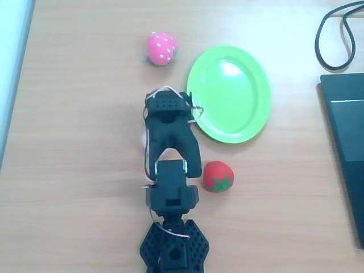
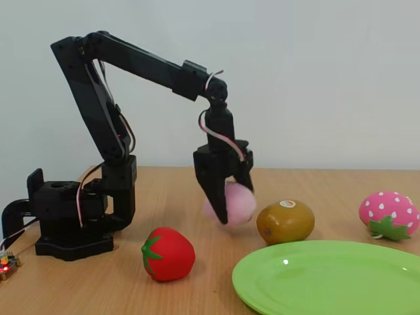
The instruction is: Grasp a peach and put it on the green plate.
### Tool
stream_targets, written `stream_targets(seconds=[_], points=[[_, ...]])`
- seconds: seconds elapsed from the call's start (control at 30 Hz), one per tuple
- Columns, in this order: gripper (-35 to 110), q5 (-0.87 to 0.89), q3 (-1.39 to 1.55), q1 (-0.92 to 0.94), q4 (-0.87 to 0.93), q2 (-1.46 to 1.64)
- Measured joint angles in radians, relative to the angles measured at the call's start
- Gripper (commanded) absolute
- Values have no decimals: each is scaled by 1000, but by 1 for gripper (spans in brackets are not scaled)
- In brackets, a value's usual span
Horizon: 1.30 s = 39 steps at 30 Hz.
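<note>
Clamping the peach (image 2: 237, 202) just above the table (image 2: 197, 190), the gripper (image 2: 228, 197) is hanging beside a kiwi (image 2: 285, 222); tomato (image 2: 168, 254), strawberry (image 2: 388, 214) and green plate (image 2: 328, 279) are lying nearby.

You have a light wooden table (image 1: 74, 142) carrying the green plate (image 1: 230, 94), strawberry (image 1: 161, 48), tomato (image 1: 218, 177), a brownish-yellow fruit (image 2: 285, 222) and the arm's base (image 2: 65, 223).
</note>
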Motion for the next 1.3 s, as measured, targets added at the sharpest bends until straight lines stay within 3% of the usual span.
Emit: stream_targets(seconds=[0.1, 0.63, 1.3], points=[[29, 124, -40, 6, 0, 17], [29, 440, -304, 14, 2, 2], [28, 634, -801, 313, 2, -509]])
